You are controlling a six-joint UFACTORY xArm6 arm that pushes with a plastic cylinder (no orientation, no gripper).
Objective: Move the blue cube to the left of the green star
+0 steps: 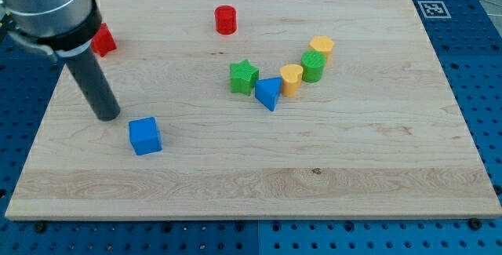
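The blue cube (145,136) sits on the wooden board (353,153) at the lower left. The green star (244,76) lies near the board's middle, well to the upper right of the cube. My tip (105,116) rests on the board just to the upper left of the blue cube, a small gap apart from it. The rod rises toward the view's top left.
A blue triangle (267,93) touches the green star's lower right. A yellow heart (291,79), a green cylinder (313,66) and another yellow block (321,49) chain up to the right. A red cylinder (225,20) stands at the top. A red star (102,40) is partly hidden behind the rod.
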